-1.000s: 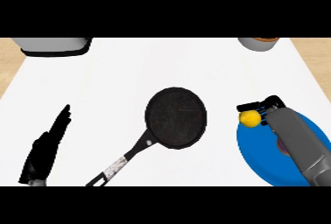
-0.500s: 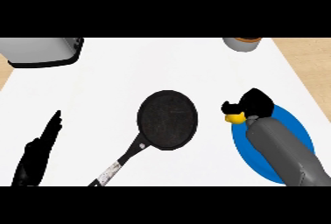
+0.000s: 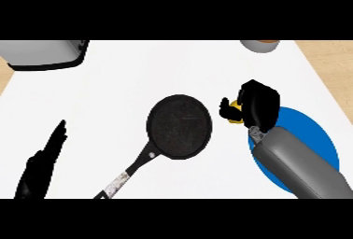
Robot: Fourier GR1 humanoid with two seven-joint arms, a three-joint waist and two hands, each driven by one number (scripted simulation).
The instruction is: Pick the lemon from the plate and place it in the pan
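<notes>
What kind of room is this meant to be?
Most likely a kitchen counter: a black pan lies on the white top, a blue plate sits beside it, and the right hand holds a lemon.

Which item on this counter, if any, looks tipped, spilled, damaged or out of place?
Nothing stands out. The pan lies flat, empty, beside the blue plate. The right hand has its fingers curled round the lemon, between the two. The left hand rests open.
</notes>
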